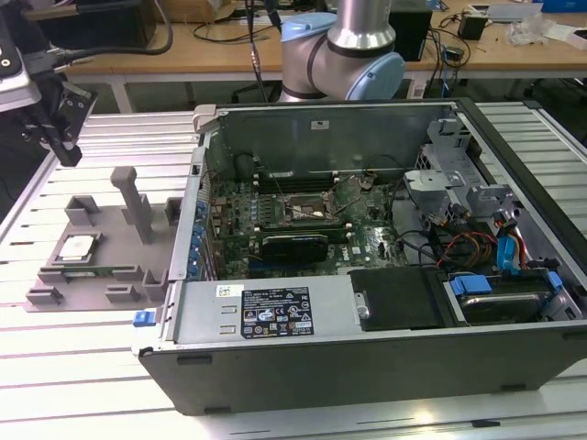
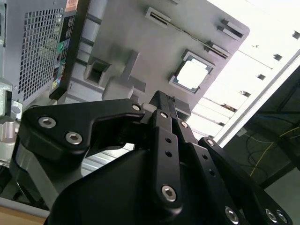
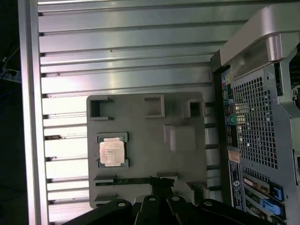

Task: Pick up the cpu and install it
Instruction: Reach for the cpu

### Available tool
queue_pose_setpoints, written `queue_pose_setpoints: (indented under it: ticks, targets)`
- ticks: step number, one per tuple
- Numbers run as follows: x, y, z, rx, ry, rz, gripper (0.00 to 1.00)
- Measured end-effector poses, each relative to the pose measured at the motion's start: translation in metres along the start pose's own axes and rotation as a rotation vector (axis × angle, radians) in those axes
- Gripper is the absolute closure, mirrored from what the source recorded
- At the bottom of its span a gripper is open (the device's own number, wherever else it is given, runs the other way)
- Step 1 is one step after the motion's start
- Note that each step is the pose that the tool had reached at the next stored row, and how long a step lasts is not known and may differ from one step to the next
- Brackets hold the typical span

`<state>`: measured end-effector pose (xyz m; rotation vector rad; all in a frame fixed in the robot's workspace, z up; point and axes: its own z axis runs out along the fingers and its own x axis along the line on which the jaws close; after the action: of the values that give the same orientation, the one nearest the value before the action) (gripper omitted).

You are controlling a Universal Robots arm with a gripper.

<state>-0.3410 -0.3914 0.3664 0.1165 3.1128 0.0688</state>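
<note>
The cpu [image 1: 78, 246] is a small silver square lying flat in a recess of a grey holder plate [image 1: 115, 229] on the ribbed metal table, at the exterior view's left. Both wrist views look down on the cpu [image 3: 111, 153] [image 2: 192, 75] from well above. My black gripper [image 1: 64, 147] hangs high over the table's far left corner, clear of the plate and holding nothing. Its fingertips [image 3: 157, 180] [image 2: 160, 101] look pressed together, so it is shut. The dark motherboard socket [image 1: 307, 213] sits in the middle of the open computer case [image 1: 275, 316].
A thin green memory stick [image 1: 101, 270] lies in a slot along the plate's near edge. A grey post [image 1: 138, 206] stands up from the plate. The case's side wall [image 3: 253, 122] rises right beside the plate. The arm's base [image 1: 344, 46] stands behind the case.
</note>
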Motion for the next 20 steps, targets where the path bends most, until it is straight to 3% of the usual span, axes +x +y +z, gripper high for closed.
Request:
queue_pose_setpoints:
  ticks: [7,14,16,20]
  targets:
    - [0.0138,0.0019,0.0144,0.0000,0.0000,0.000,0.89]
    - [0.0328,0.0136,0.0346,0.0009,-0.0001,0.000,0.89]
    - [0.0345,0.0132,0.0432,0.0009,-0.0001,0.000,0.89]
    - [0.0347,0.0132,0.0439,0.0010,0.0001,0.000,0.89]
